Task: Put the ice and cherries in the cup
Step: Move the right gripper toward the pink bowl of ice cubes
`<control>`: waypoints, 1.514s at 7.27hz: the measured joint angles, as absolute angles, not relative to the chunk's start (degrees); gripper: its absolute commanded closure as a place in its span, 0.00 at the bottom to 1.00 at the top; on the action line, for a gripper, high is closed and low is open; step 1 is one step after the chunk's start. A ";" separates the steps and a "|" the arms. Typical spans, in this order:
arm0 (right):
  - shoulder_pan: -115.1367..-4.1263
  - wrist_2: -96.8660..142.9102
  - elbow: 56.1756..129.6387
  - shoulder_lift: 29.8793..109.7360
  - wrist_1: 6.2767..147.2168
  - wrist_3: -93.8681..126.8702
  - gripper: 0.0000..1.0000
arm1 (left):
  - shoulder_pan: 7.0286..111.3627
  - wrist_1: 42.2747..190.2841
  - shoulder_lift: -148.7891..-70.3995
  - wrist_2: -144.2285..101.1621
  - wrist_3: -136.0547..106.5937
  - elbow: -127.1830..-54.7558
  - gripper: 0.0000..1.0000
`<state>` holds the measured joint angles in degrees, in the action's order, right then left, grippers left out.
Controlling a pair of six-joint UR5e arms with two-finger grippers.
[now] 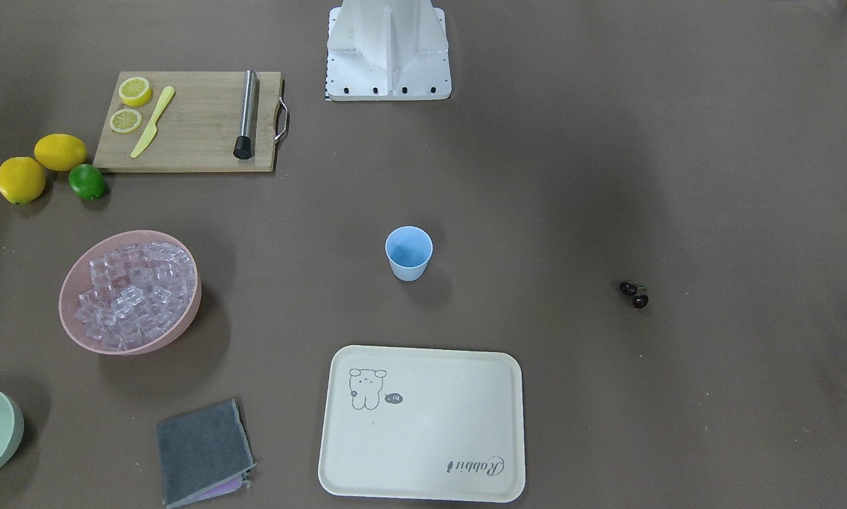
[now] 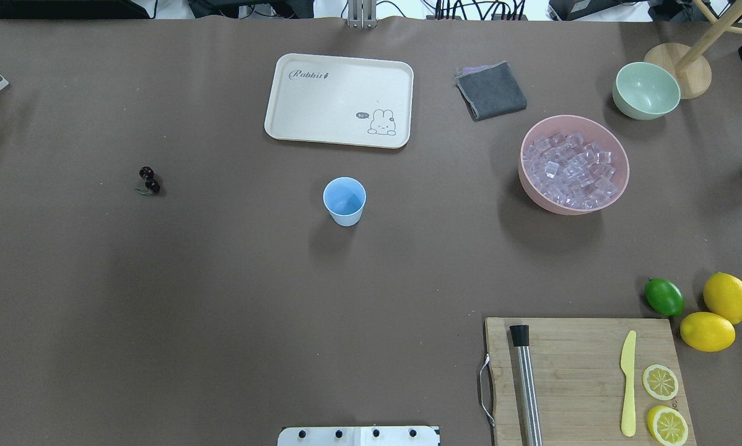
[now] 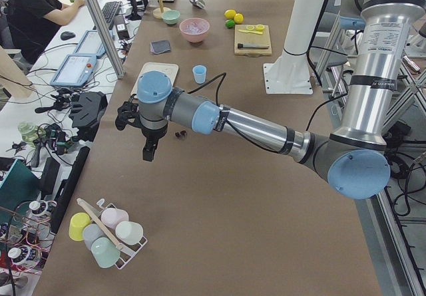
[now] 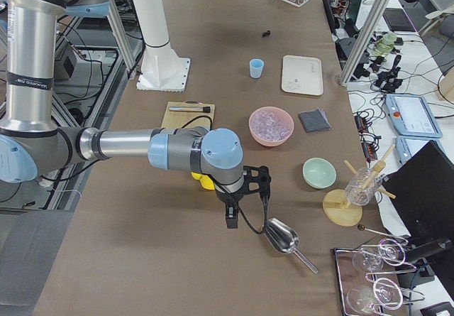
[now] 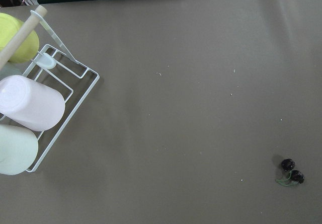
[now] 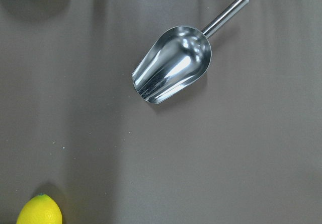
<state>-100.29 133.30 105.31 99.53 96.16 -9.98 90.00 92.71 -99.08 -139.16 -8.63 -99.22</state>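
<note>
The light-blue cup [image 1: 409, 253] stands upright and looks empty at the table's middle; it also shows in the overhead view [image 2: 344, 201]. The ice [image 1: 133, 290] fills a pink bowl [image 2: 619, 186]. The two dark cherries [image 2: 149, 179] lie on the bare table on my left side, and at the lower right of the left wrist view [image 5: 292, 173]. My left gripper [image 3: 149, 151] hangs above the table near the cherries. My right gripper [image 4: 231, 220] hangs near a metal scoop [image 6: 173, 65]. Both grippers show only in the side views, so I cannot tell whether they are open or shut.
A cream tray [image 2: 340, 99] lies beyond the cup, with a grey cloth [image 2: 491, 90] and a pale green bowl [image 2: 646, 90] nearby. A cutting board [image 2: 584, 378] holds a muddler, knife and lemon slices; a lime and lemons sit beside it. A cup rack [image 5: 35, 108] stands at my far left.
</note>
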 measured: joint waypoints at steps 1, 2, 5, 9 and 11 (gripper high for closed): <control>-100.28 133.32 105.30 99.50 96.17 -9.95 0.00 | 90.00 92.59 -99.02 -139.16 -8.67 -99.15 0.02; -100.22 133.29 105.30 99.33 96.21 -9.88 0.00 | 90.00 92.51 -98.90 -139.19 -8.83 -99.12 0.02; -99.82 133.33 105.40 98.94 96.16 -9.70 0.00 | 90.00 92.38 -98.93 -139.06 -9.24 -98.57 0.02; -98.55 133.97 105.53 97.93 96.17 -9.51 0.00 | 90.00 92.11 -99.36 -138.69 -10.88 -97.63 0.02; -92.39 134.68 105.39 92.13 96.15 -7.98 0.00 | 90.00 92.16 -99.45 -138.69 -11.01 -97.59 0.02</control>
